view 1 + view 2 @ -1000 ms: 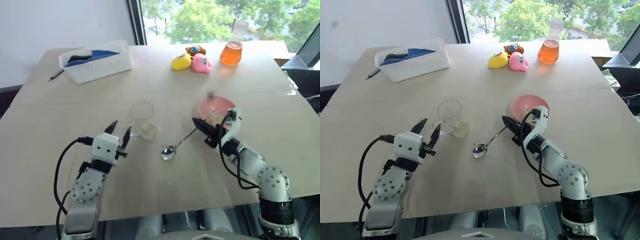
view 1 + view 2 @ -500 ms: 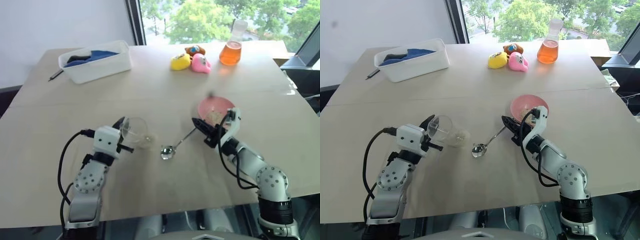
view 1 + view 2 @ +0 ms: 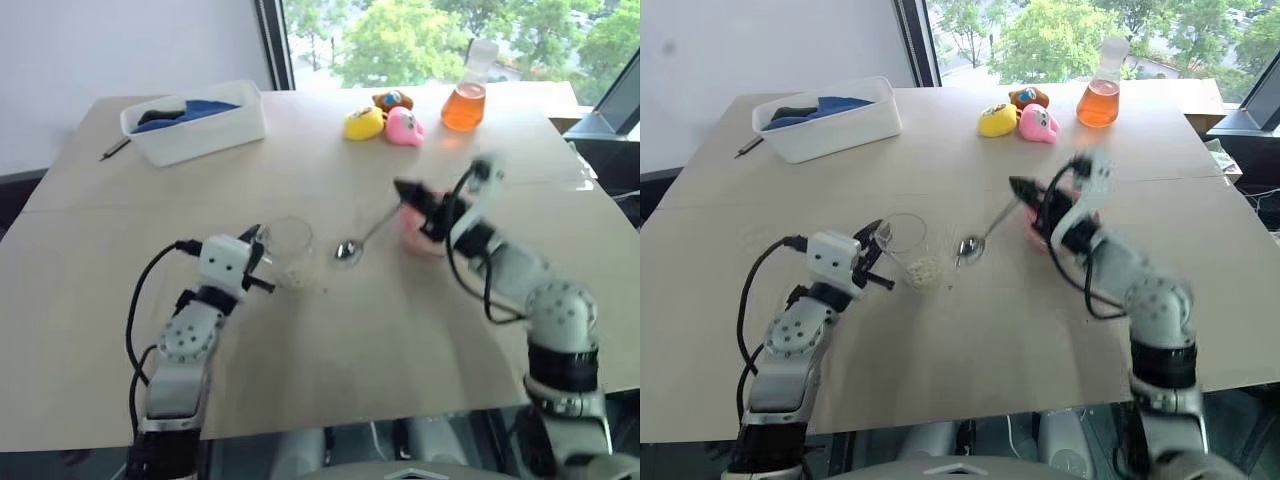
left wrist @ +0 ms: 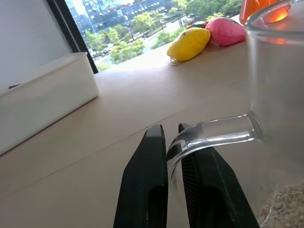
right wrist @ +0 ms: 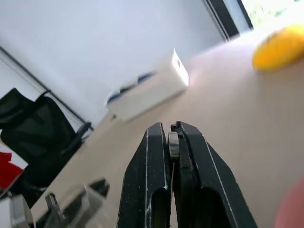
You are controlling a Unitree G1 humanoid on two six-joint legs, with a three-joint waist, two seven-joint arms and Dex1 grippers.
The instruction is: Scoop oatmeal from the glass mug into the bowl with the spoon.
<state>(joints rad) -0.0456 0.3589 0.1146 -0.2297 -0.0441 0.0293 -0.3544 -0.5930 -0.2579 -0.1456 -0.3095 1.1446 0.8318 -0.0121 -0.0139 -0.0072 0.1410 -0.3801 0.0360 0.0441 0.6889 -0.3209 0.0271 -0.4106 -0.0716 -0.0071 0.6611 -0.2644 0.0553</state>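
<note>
The glass mug (image 3: 285,248) stands on the table left of centre, with pale oatmeal (image 3: 923,270) in its bottom. My left gripper (image 3: 255,263) is shut on the mug's clear handle (image 4: 213,135). My right gripper (image 3: 408,190) is raised above the table and shut on the end of the spoon's handle. The silver spoon (image 3: 348,250) slants down from it, its head hanging just right of the mug. The pink bowl (image 3: 415,240) lies under my right arm, mostly hidden by it.
At the back left stands a white tub (image 3: 195,120) with a dark pen (image 3: 112,150) beside it. Yellow (image 3: 363,123) and pink (image 3: 404,126) toys and a flask of orange liquid (image 3: 463,105) stand at the back right.
My left gripper closed on the mug's handle and pushed a little forward. My right gripper rose and lifted the spoon off the table, its head now nearer the mug.
</note>
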